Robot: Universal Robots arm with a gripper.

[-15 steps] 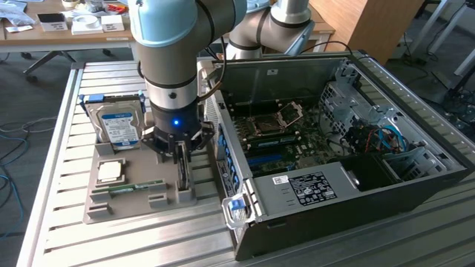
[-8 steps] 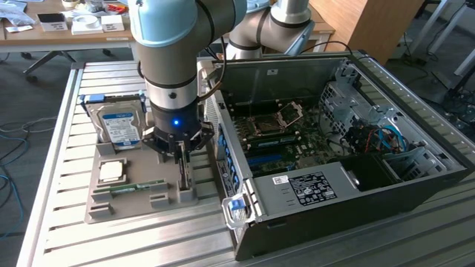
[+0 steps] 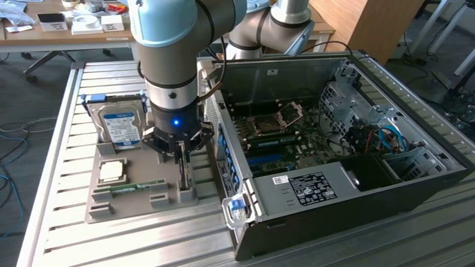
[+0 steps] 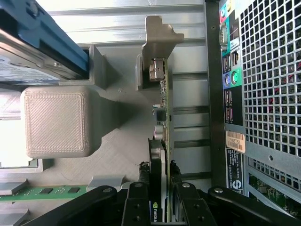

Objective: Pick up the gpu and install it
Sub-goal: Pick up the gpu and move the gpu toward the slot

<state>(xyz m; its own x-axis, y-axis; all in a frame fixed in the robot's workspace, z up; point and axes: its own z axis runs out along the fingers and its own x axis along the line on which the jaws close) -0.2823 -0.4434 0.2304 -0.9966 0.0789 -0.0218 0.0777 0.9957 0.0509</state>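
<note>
The gripper [image 3: 182, 166] [image 4: 159, 184] is clamping the gpu [image 3: 183, 180] [image 4: 164, 96], its black fingers [image 4: 139, 197] pressing on both flat faces from above. The gpu is standing on edge in a slot of the grey holder tray [image 3: 133, 199] [image 4: 117, 153], just beside the open computer case [image 3: 356, 183] [image 4: 273, 70] on the exterior view's left. It is showing as a thin green-edged board with small components and a bent silver end bracket [image 4: 157, 33]. The tray is looking matte and ridged, like layered printed plastic, while the case's rear panel is showing perforated metal mesh.
</note>
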